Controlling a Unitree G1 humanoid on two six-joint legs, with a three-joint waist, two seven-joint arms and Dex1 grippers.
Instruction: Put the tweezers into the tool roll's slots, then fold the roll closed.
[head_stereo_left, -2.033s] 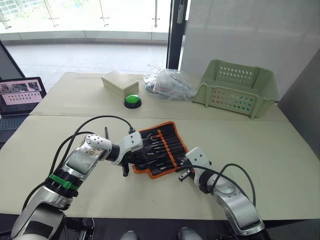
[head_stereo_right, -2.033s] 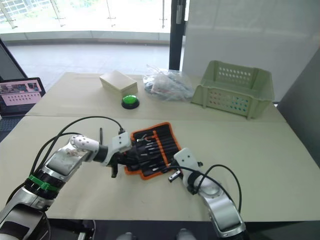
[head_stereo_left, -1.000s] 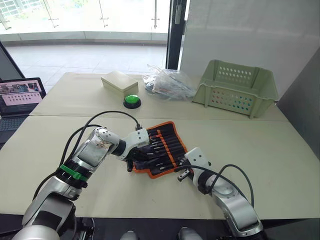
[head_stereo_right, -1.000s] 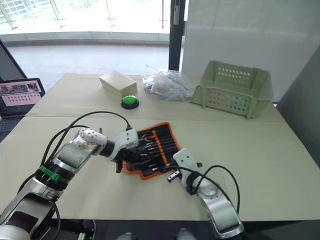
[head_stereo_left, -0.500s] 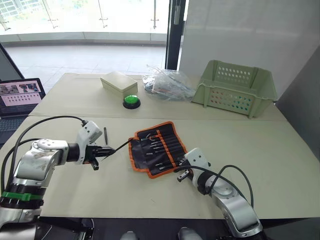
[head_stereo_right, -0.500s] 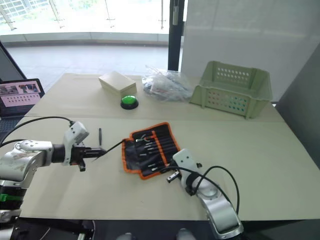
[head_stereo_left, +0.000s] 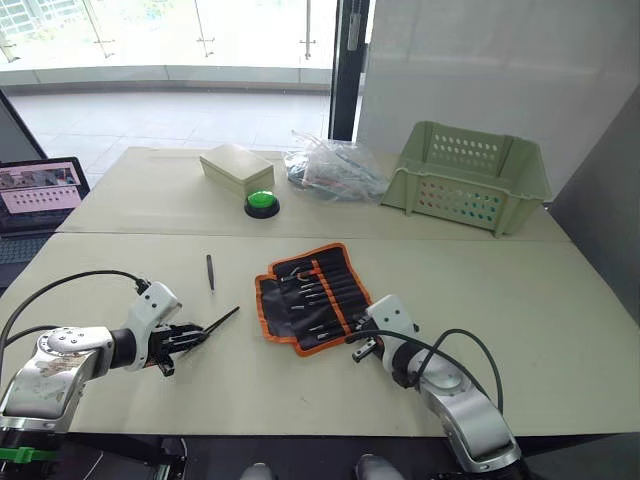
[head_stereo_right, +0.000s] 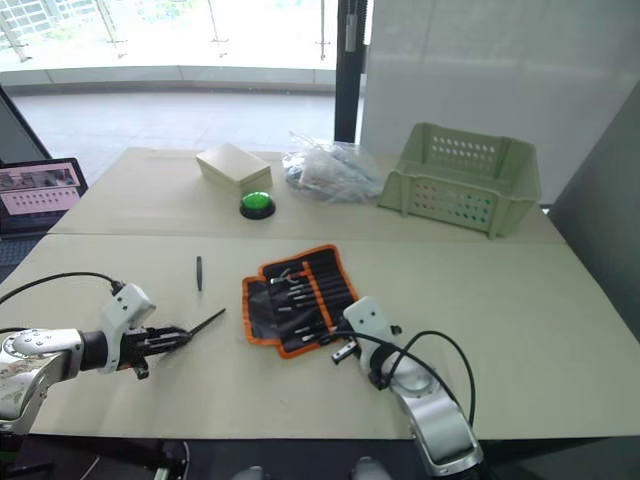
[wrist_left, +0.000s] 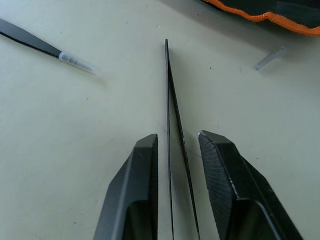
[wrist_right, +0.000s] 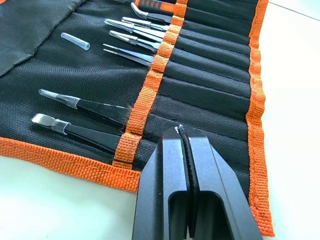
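The tool roll (head_stereo_left: 315, 297) lies open and flat at mid-table, black with orange trim. Several tweezers (wrist_right: 131, 39) sit tucked under the orange strip of its slots (wrist_right: 210, 75). My left gripper (head_stereo_left: 190, 337) is left of the roll, near the front edge, slightly open around one thin black tweezer (wrist_left: 172, 125) that points toward the roll. Another tweezer (head_stereo_left: 210, 271) with a clear tip cap lies loose on the table beyond it. My right gripper (wrist_right: 180, 131) is shut, with its tips over the roll's near right edge.
A green basket (head_stereo_left: 465, 175) stands at the back right, with a clear plastic bag (head_stereo_left: 335, 170), a beige box (head_stereo_left: 238, 167) and a green button (head_stereo_left: 262, 203) along the back. A laptop (head_stereo_left: 40, 190) sits off the far left. A small clear cap (wrist_left: 270, 57) lies near the roll's edge.
My left arm has drawn back from the roll, leftward and nearer the front edge, with the tweezer in its gripper. The right gripper has stayed at the roll's edge.
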